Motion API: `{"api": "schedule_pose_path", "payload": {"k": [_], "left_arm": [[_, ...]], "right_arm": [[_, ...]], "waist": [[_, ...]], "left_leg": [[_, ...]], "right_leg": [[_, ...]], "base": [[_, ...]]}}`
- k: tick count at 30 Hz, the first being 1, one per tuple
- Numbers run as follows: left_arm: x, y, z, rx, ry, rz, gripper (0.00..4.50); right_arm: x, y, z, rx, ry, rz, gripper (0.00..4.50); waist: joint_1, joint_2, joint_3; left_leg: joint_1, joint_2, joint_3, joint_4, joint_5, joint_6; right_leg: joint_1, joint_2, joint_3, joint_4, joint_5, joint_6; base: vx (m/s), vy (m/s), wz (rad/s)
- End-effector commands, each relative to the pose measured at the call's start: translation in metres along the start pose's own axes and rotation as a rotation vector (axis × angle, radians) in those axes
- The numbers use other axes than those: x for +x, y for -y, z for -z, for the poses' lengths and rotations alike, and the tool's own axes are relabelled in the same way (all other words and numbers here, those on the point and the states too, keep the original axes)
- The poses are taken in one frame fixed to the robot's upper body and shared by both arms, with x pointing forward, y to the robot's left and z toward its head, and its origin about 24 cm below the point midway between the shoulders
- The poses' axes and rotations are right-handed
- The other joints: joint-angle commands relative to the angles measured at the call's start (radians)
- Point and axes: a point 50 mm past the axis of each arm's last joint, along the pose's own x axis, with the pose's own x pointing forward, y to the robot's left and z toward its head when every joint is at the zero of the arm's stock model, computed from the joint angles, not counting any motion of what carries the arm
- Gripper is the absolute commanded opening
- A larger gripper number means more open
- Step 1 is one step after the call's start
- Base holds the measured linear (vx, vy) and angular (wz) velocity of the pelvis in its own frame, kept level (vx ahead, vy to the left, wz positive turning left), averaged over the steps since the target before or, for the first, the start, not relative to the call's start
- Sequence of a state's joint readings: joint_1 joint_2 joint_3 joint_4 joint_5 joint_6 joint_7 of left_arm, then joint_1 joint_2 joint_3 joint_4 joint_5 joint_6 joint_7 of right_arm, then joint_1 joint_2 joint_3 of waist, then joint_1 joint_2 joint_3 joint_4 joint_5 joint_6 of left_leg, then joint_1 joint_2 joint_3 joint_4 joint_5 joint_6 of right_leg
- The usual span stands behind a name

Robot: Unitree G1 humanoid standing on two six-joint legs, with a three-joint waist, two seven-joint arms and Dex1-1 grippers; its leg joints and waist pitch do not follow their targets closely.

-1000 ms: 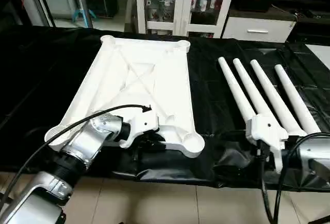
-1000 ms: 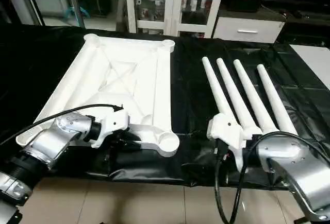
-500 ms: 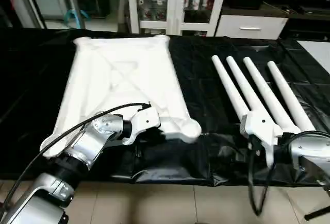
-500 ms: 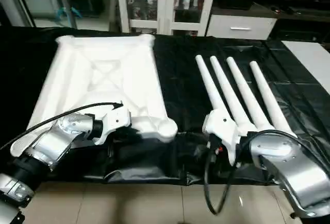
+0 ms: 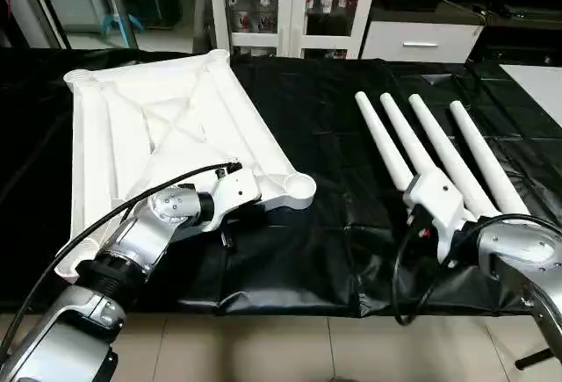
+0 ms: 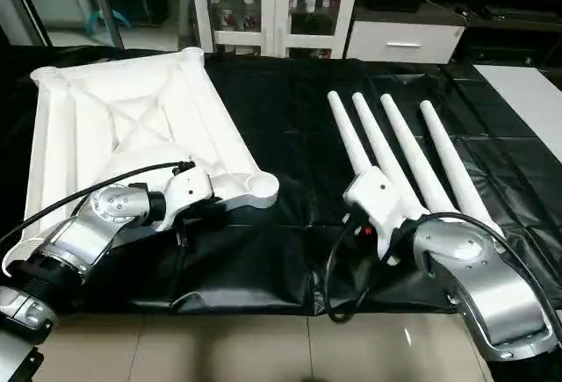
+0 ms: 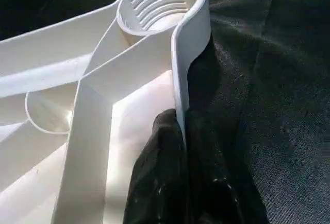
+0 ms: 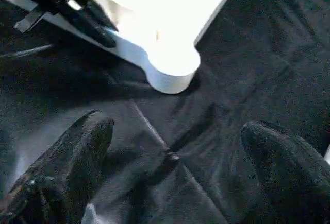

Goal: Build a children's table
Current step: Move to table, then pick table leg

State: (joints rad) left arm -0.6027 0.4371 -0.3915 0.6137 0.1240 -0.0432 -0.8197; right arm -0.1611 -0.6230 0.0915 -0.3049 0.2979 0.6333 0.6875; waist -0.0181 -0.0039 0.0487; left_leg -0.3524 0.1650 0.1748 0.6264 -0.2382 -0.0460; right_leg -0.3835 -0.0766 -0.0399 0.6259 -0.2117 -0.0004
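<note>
L gripper [image 7: 180, 131] pinched on tabletop [image 5: 158, 127] near-edge rib, by corner socket. R gripper [image 8: 175, 183] spread, empty; legs [image 5: 439, 149] just beyond it, long axis running away. R arm nearer legs.

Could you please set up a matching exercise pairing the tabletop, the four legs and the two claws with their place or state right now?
Things:
1. tabletop
2. four legs
3. left claw
4. right claw

States:
A. fingers spread wide over the black cover, holding nothing
B. lying side by side on the robot's right side of the bench
C. shut on the rim of the near edge, close to a corner socket
D. ribbed underside up, on the robot's left side

Pairs: 1-D, 2-B, 3-C, 4-A
</note>
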Motion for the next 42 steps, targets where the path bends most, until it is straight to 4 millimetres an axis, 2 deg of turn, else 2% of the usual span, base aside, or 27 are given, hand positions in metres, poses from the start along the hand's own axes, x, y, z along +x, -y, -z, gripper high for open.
{"api": "schedule_pose_path", "payload": {"k": [1, 2, 3, 5, 6, 9, 10, 11, 14, 16, 17, 18, 19, 21, 23, 24, 25, 27, 28, 29, 30, 31, 33, 34, 38, 40, 42], "left_arm": [[-0.004, -0.003, 0.008, 0.033, -0.041, -0.028, 0.04], [-0.004, -0.003, 0.006, 0.005, -0.020, -0.026, 0.04], [-0.005, -0.001, 0.003, -0.028, 0.013, -0.011, 0.62], [-0.007, 0.000, -0.001, -0.056, 0.042, 0.000, 0.62], [-0.008, 0.001, -0.002, -0.059, 0.055, 0.000, 0.80], [-0.011, -0.002, -0.008, -0.085, 0.112, -0.036, 1.05], [-0.014, -0.005, -0.012, -0.098, 0.140, -0.054, 1.08], [-0.014, -0.005, -0.012, -0.101, 0.145, -0.058, 1.08], [-0.022, -0.012, -0.022, -0.119, 0.204, -0.104, 1.43], [-0.030, -0.018, -0.034, -0.149, 0.279, -0.168, 1.48], [-0.032, -0.020, -0.037, -0.161, 0.300, -0.186, 1.48], [-0.039, -0.023, -0.044, -0.217, 0.356, -0.238, 1.48], [-0.043, -0.023, -0.045, -0.262, 0.384, -0.277, 1.48], [-0.047, -0.023, -0.044, -0.330, 0.392, -0.352, 1.48], [-0.047, -0.017, -0.045, -0.347, 0.408, -0.390, 1.48], [-0.045, -0.002, -0.046, -0.315, 0.392, -0.347, 1.48], [-0.045, -0.002, -0.046, -0.315, 0.392, -0.347, 1.48], [-0.045, 0.017, -0.046, -0.247, 0.348, -0.287, 1.48], [-0.045, 0.017, -0.046, -0.247, 0.348, -0.287, 1.48], [-0.046, 0.021, -0.047, -0.247, 0.343, -0.282, 1.48], [-0.049, 0.024, -0.051, -0.238, 0.345, -0.264, 1.48], [-0.051, 0.027, -0.054, -0.225, 0.352, -0.248, 1.48], [-0.054, 0.030, -0.064, -0.225, 0.378, -0.236, 1.48], [-0.054, 0.030, -0.064, -0.225, 0.378, -0.236, 1.48], [-0.051, 0.034, -0.067, -0.216, 0.366, -0.229, 1.48], [-0.050, 0.041, -0.073, -0.200, 0.374, -0.194, 1.48], [-0.051, 0.044, -0.077, -0.189, 0.384, -0.166, 1.48]], "right_arm": [[0.000, 0.005, -0.003, 0.007, 0.002, 0.035, 4.50], [0.001, 0.004, -0.004, 0.009, 0.003, 0.034, 4.50], [0.002, 0.004, -0.004, 0.013, 0.001, 0.033, 4.50], [0.003, 0.005, -0.004, 0.024, -0.004, 0.041, 4.50], [0.003, 0.006, -0.004, 0.035, -0.010, 0.054, 4.50], [0.003, 0.008, -0.005, 0.048, -0.015, 0.071, 4.50], [0.003, 0.009, -0.006, 0.049, -0.013, 0.079, 4.50], [0.003, 0.009, -0.007, 0.050, -0.013, 0.081, 4.50], [0.002, 0.011, -0.010, 0.059, -0.007, 0.107, 4.50], [0.001, 0.011, -0.012, 0.078, 0.001, 0.123, 4.50], [0.001, 0.011, -0.012, 0.085, 0.003, 0.126, 4.50], [0.001, 0.012, -0.013, 0.108, 0.010, 0.144, 4.50], [0.003, 0.013, -0.015, 0.148, 0.021, 0.163, 4.50], [0.006, 0.016, -0.016, 0.194, 0.026, 0.208, 4.50], [0.011, 0.022, -0.016, 0.246, 0.018, 0.266, 4.50], [0.018, 0.031, -0.014, 0.276, -0.003, 0.326, 4.50], [0.018, 0.031, -0.014, 0.276, -0.003, 0.326, 4.50], [0.030, 0.046, -0.009, 0.297, -0.057, 0.400, 4.50], [0.030, 0.046, -0.009, 0.297, -0.057, 0.400, 4.50], [0.033, 0.049, -0.008, 0.301, -0.069, 0.409, 4.50], [0.036, 0.055, -0.007, 0.302, -0.094, 0.431, 4.50], [0.038, 0.061, -0.006, 0.305, -0.115, 0.450, 4.50], [0.042, 0.078, -0.005, 0.304, -0.177, 0.503, 4.50], [0.042, 0.078, -0.005, 0.304, -0.177, 0.503, 4.50], [0.044, 0.091, -0.006, 0.301, -0.232, 0.537, 4.50], [0.043, 0.103, -0.005, 0.335, -0.297, 0.562, 4.50], [0.042, 0.107, -0.004, 0.360, -0.331, 0.561, 4.50]], "waist": [[0.009, -0.008, -0.048], [0.010, -0.006, -0.048], [0.010, -0.006, -0.048], [0.010, -0.009, -0.050], [0.008, -0.012, -0.052], [0.010, -0.006, -0.054], [0.012, -0.002, -0.055], [0.014, -0.004, -0.056], [0.025, -0.001, -0.054], [0.029, -0.002, -0.053], [0.030, 0.003, -0.052], [0.028, -0.001, -0.052], [0.030, -0.001, -0.053], [0.025, -0.004, -0.052], [0.023, -0.008, -0.051], [0.023, -0.010, -0.051], [0.019, -0.007, -0.050], [0.023, 0.000, -0.050], [0.022, 0.000, -0.051], [0.022, -0.001, -0.050], [0.027, 0.000, -0.053], [0.029, -0.004, -0.053], [0.031, -0.001, -0.053], [0.029, -0.002, -0.054], [0.032, -0.006, -0.055], [0.032, -0.016, -0.059], [0.033, -0.016, -0.059]], "left_leg": [[-0.001, 0.066, -0.026, -0.090, -0.154, 0.038], [0.000, 0.066, -0.027, -0.090, -0.159, 0.035], [0.000, 0.068, -0.027, -0.091, -0.151, 0.028], [-0.001, 0.067, -0.026, -0.089, -0.124, 0.032], [-0.001, 0.067, -0.025, -0.087, -0.096, 0.040], [0.001, 0.067, -0.023, -0.084, -0.057, 0.057], [0.002, 0.068, -0.022, -0.083, -0.048, 0.059], [0.001, 0.067, -0.021, -0.082, -0.041, 0.062], [0.004, 0.068, -0.019, -0.083, -0.039, 0.063], [0.005, 0.068, -0.018, -0.085, -0.065, 0.047], [0.005, 0.069, -0.020, -0.086, -0.069, 0.040], [0.002, 0.069, -0.019, -0.085, -0.073, 0.035], [0.002, 0.068, -0.020, -0.085, -0.059, 0.033], [-0.001, 0.063, -0.019, -0.083, -0.044, 0.036], [-0.003, 0.064, -0.020, -0.084, -0.047, 0.034], [0.000, 0.064, -0.020, -0.085, -0.056, 0.027], [-0.005, 0.063, -0.022, -0.087, -0.053, 0.025], [0.003, 0.060, -0.016, -0.086, -0.062, 0.006], [0.006, 0.062, -0.016, -0.085, -0.064, 0.001], [0.002, 0.059, -0.016, -0.085, -0.056, -0.001], [0.003, 0.059, -0.016, -0.084, -0.031, -0.005], [0.005, 0.059, -0.013, -0.083, -0.025, -0.002], [0.004, 0.058, -0.012, -0.081, -0.006, -0.003], [0.002, 0.056, -0.012, -0.081, -0.005, -0.005], [0.000, 0.053, -0.009, -0.077, 0.012, 0.008], [-0.002, 0.053, -0.008, -0.074, 0.027, 0.022], [-0.004, 0.054, -0.007, -0.072, 0.037, 0.032]], "right_leg": [[0.040, -0.074, 0.050, -0.080, -0.134, -0.269], [0.039, -0.074, 0.050, -0.080, -0.147, -0.267], [0.039, -0.075, 0.051, -0.079, -0.145, -0.264], [0.040, -0.074, 0.051, -0.075, -0.108, -0.268], [0.041, -0.074, 0.050, -0.071, -0.071, -0.276], [0.039, -0.072, 0.049, -0.065, -0.013, -0.292], [0.040, -0.072, 0.050, -0.062, 0.008, -0.299], [0.041, -0.071, 0.049, -0.062, 0.019, -0.302], [0.039, -0.070, 0.049, -0.061, 0.022, -0.305], [0.040, -0.071, 0.050, -0.061, 0.003, -0.302], [0.040, -0.072, 0.050, -0.060, 0.000, -0.304], [0.042, -0.071, 0.049, -0.061, 0.001, -0.305], [0.042, -0.071, 0.049, -0.060, 0.010, -0.309], [0.044, -0.067, 0.048, -0.060, 0.008, -0.309], [0.044, -0.069, 0.049, -0.061, -0.017, -0.303], [0.041, -0.069, 0.048, -0.065, -0.066, -0.286], [0.043, -0.068, 0.047, -0.064, -0.073, -0.283], [0.034, -0.061, 0.047, -0.071, -0.093, -0.265], [0.032, -0.061, 0.047, -0.068, -0.084, -0.266], [0.035, -0.060, 0.048, -0.067, -0.074, -0.263], [0.036, -0.059, 0.046, -0.061, -0.029, -0.270], [0.034, -0.057, 0.046, -0.062, -0.017, -0.269], [0.036, -0.060, 0.045, -0.056, 0.009, -0.285], [0.037, -0.058, 0.044, -0.055, 0.010, -0.289], [0.042, -0.057, 0.045, -0.054, 0.035, -0.287], [0.045, -0.059, 0.044, -0.052, 0.038, -0.295], [0.044, -0.060, 0.045, -0.049, 0.043, -0.308]], "base": [[0.000, 0.000, 0.00], [0.000, 0.000, 0.00], [0.000, 0.000, 0.00], [0.000, 0.000, 0.00], [0.000, 0.000, 0.00], [0.000, 0.000, 0.00], [0.000, 0.000, 0.00], [0.000, 0.000, 0.00], [0.000, 0.000, 0.00], [0.000, 0.000, 0.00], [0.000, 0.000, 0.00], [0.000, 0.000, 0.00], [0.000, 0.000, 0.00], [0.000, 0.000, 0.00], [0.000, 0.000, 0.00], [0.000, 0.000, 0.00], [0.000, 0.000, 0.00], [0.000, 0.000, 0.00], [0.000, 0.000, 0.00], [0.000, 0.000, 0.00], [0.000, 0.000, 0.00], [0.000, 0.000, 0.00], [0.000, 0.000, 0.00], [0.000, 0.000, 0.00], [0.000, 0.000, 0.00], [0.000, 0.000, 0.00], [0.000, 0.000, 0.00]]}}
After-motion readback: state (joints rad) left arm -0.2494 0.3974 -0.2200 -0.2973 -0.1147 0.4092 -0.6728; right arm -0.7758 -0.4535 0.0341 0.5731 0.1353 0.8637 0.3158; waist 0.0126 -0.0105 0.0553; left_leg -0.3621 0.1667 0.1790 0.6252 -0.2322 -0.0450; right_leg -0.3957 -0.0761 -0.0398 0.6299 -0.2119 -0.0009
